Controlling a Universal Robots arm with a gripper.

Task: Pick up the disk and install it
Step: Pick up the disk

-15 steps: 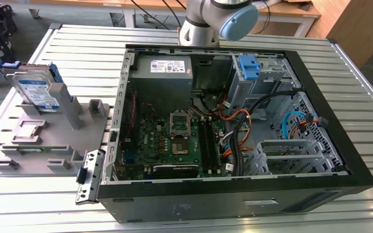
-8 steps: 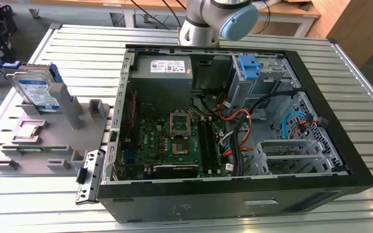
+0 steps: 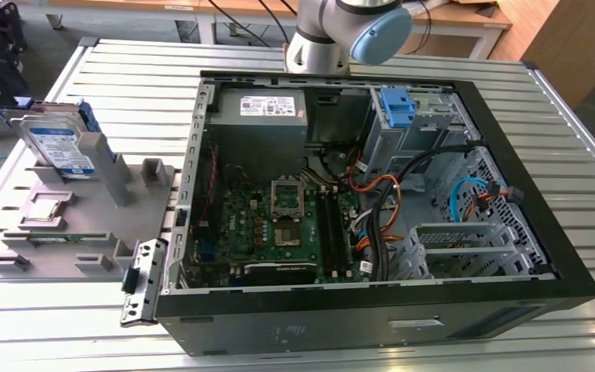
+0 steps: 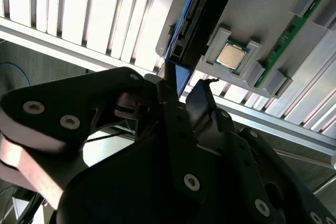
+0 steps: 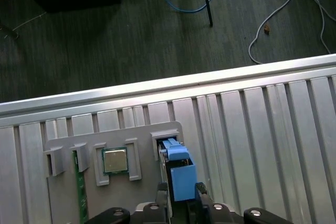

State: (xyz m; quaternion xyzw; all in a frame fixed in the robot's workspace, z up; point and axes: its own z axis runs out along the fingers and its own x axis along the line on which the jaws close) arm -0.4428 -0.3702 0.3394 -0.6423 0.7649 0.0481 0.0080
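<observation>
As things stand now: the disk (image 3: 55, 143) stands on its thin edge in a slot of the grey holder (image 3: 80, 240), and its near end pokes in between the jaws.
Jaws: they are a little way open, with one finger on each side of the blue bracket (image 5: 182, 181). In the second wrist view a thin gap shows beside one of the fingers (image 4: 202, 98), so they do not look squeezed tight. They lift nothing.
Beside the jaws: the small square chip (image 5: 114, 161) lies in its own pocket of the holder, just off to one side and apart from the disk.
Far from the jaws: the open computer case (image 3: 380, 310) lies well apart on the worktop (image 5: 262, 129).
Weight: it is a metal box, so it is likely heavy for how big it is and needs a firm squeeze.
Stiffness: the disk looks hard and will not bend, but the blue plastic may give a bit.
Slip: the smooth metal and plastic could slide if held loosely.
Easy to break: a knock or a drop could hurt it.
Where to hold: across the two thin sides at the end nearest the jaws, pushed well in so the fingers press on the bracket with metal behind it.
</observation>
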